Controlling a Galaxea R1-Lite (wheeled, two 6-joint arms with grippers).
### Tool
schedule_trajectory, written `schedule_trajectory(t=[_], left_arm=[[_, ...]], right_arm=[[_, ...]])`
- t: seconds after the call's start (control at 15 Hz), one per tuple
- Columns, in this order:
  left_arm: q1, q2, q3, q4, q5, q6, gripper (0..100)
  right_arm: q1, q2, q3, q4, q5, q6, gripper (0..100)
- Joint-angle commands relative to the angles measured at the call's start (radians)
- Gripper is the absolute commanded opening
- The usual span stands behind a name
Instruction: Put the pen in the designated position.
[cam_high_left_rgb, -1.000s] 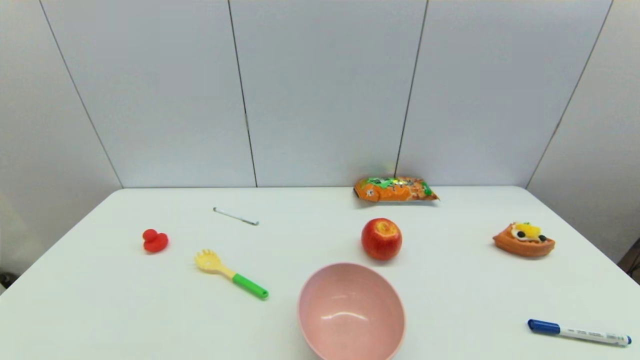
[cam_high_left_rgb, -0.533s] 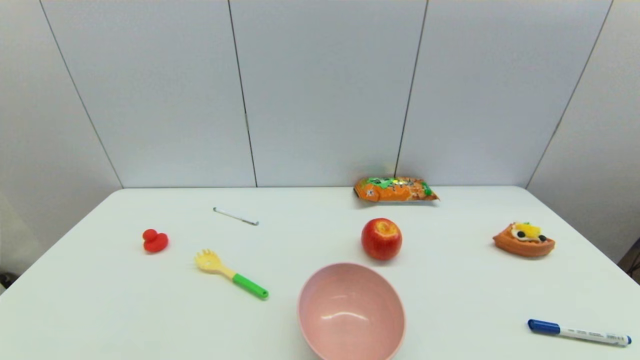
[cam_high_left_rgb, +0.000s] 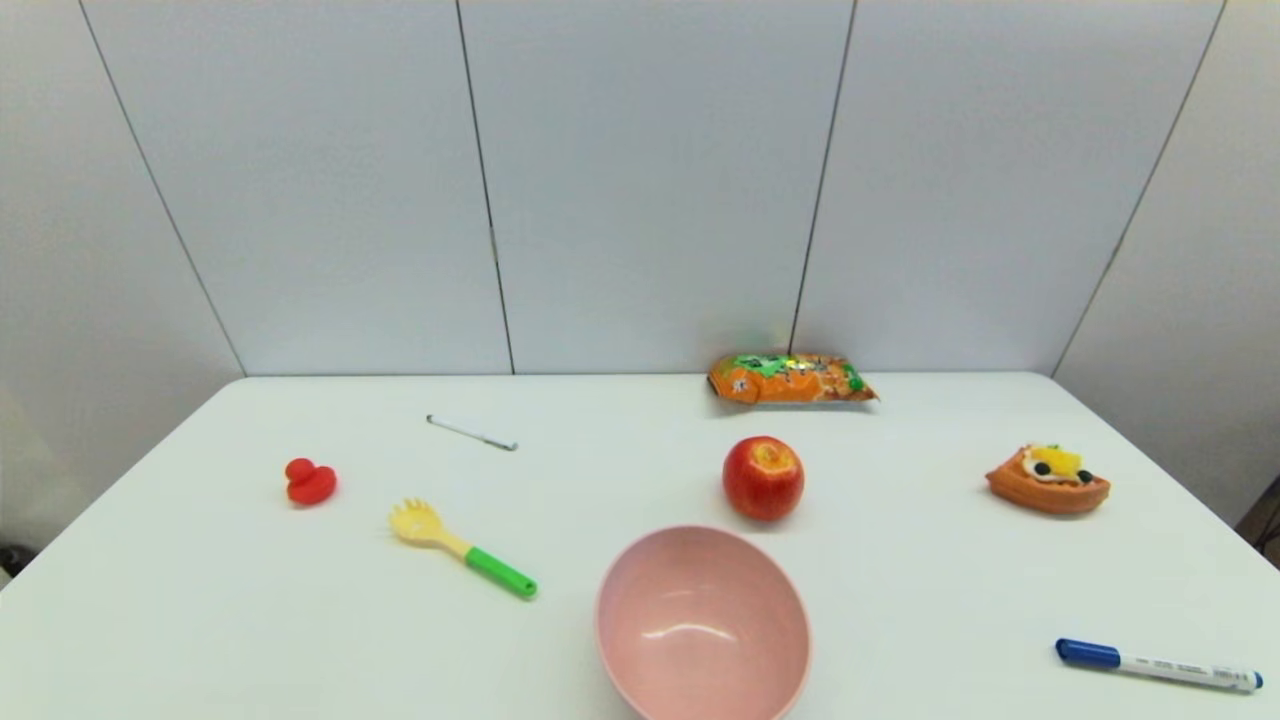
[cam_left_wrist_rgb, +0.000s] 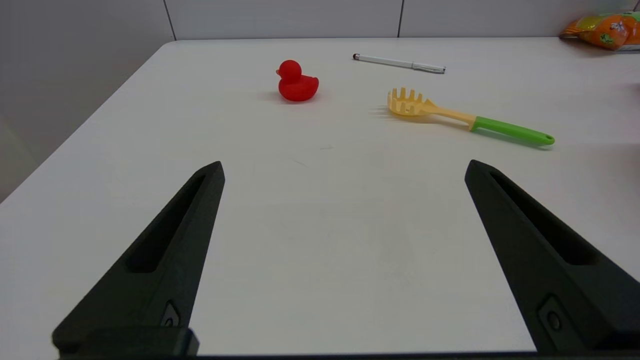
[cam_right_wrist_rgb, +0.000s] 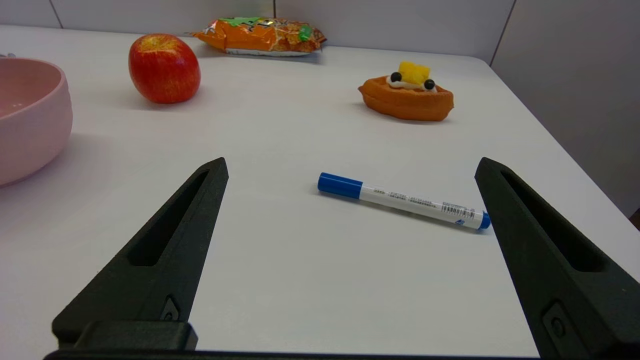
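Observation:
The pen (cam_high_left_rgb: 471, 432) is a very thin white stick with a dark tip, lying flat at the far left of the table; the left wrist view shows the pen (cam_left_wrist_rgb: 398, 63) beyond the fork. My left gripper (cam_left_wrist_rgb: 345, 167) hovers low over the near left of the table, open and empty, well short of the pen. My right gripper (cam_right_wrist_rgb: 350, 164) is open and empty over the near right side, with a blue-capped marker (cam_right_wrist_rgb: 403, 200) lying on the table between its fingers' line of sight. Neither arm shows in the head view.
A red toy duck (cam_high_left_rgb: 310, 482) and a yellow-green fork (cam_high_left_rgb: 462, 549) lie near the pen. A pink bowl (cam_high_left_rgb: 702, 624) stands front centre, a red apple (cam_high_left_rgb: 763, 478) behind it, a snack bag (cam_high_left_rgb: 790, 378) at the back wall, a waffle toy (cam_high_left_rgb: 1047, 478) at right.

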Motion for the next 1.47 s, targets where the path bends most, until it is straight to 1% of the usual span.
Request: schedule_trajectory(t=[0.07, 0.53, 0.8, 0.93, 1.13, 1.27, 1.4, 1.47], left_arm=[[-0.001, 0.049, -0.02, 0.0, -0.002, 0.004, 100], [-0.005, 0.283, -0.23, 0.002, 0.0, 0.004, 100], [-0.05, 0.526, -0.506, 0.034, -0.002, 0.007, 100], [-0.057, 0.624, -0.635, 0.057, -0.002, 0.049, 100], [-0.084, 0.74, -0.808, 0.146, -0.005, 0.064, 100], [-0.09, 0.796, -0.927, 0.206, -0.005, 0.127, 100], [-0.088, 0.883, -1.091, 0.333, -0.005, 0.147, 100], [-0.087, 0.923, -1.172, 0.378, -0.005, 0.181, 100]], right_arm=[[0.0, 0.001, 0.0, 0.0, 0.001, -0.001, 100], [0.0, 0.001, 0.0, 0.0, 0.001, -0.001, 100], [0.0, 0.001, 0.0, 0.0, 0.001, -0.001, 100], [0.0, 0.001, 0.0, 0.0, 0.0, -0.001, 100], [0.0, 0.001, 0.0, 0.0, 0.001, -0.001, 100], [0.0, 0.001, 0.0, 0.0, 0.001, -0.003, 100], [0.0, 0.001, 0.0, 0.0, 0.001, -0.001, 100], [0.0, 0.001, 0.0, 0.0, 0.001, -0.001, 100]])
